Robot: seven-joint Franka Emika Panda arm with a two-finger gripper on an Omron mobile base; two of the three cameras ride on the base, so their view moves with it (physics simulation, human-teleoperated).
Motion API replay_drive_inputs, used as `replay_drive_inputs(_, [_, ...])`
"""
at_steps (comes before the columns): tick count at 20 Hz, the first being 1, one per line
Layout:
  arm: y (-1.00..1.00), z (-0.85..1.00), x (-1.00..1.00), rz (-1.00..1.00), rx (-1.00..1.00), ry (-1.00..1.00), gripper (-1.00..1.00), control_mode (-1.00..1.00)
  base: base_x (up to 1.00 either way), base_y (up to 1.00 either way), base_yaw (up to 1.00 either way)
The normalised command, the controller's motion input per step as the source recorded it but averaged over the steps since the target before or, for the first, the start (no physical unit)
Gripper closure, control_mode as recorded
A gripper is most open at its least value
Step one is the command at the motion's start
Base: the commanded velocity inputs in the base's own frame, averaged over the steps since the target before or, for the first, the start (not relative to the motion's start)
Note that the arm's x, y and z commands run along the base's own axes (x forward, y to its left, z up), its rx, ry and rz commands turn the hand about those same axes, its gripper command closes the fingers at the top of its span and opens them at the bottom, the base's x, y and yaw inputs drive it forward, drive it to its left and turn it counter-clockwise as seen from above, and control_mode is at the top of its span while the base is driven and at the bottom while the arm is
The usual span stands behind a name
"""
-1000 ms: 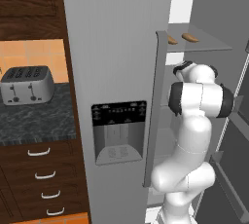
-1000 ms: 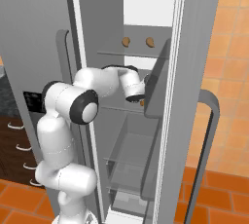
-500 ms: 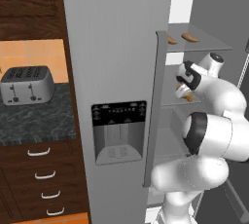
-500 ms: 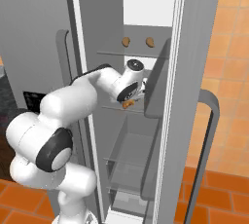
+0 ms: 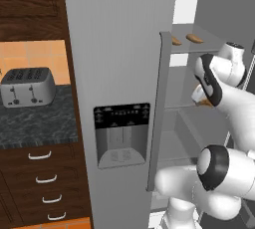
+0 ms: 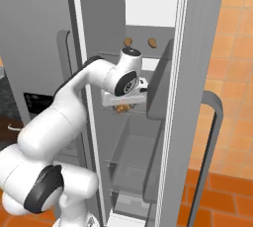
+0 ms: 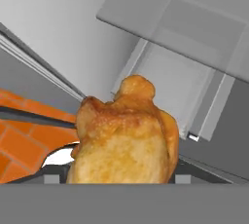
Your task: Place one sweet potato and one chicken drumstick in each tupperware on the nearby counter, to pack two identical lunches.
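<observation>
Inside the open grey refrigerator [image 6: 99,18], the white arm's gripper [image 6: 129,103] holds a golden-brown roasted chicken drumstick [image 7: 124,138] level with the middle shelf. Its finger tips show on either side of the meat, which the hand view's lower edge cuts off. Two brown sweet potatoes [image 6: 140,42] lie on the shelf above

Glossy white rounded arm [image 6: 74,102], dark joint caps, thin seams between segments
</observation>
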Motion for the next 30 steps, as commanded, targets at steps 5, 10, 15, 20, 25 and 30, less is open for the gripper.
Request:
replay_drive_inputs(5, [0.61,0.05,-1.0,-0.25,0.0,-0.21,1.0,-1.0,0.0,0.0,0.0])
replay_drive_inputs(10, [1.0,0.25,-0.78,-0.07,-0.11,-0.09,1.0,-1.0,0.0,0.0,0.0])
replay_drive_inputs(15, [0.81,0.38,-0.74,-0.11,0.0,0.0,1.0,-1.0,0.0,0.0,0.0])
replay_drive_inputs(20, [0.2,0.14,-0.36,-0.05,0.0,0.0,1.0,1.0,-0.6,0.25,-0.11])
replay_drive_inputs(25, [0.0,0.0,0.0,0.0,0.0,0.0,1.0,1.0,-0.41,0.84,-0.05])
replay_drive_inputs(30, [0.0,0.0,0.0,0.0,0.0,0.0,1.0,1.0,0.0,1.0,-0.03])
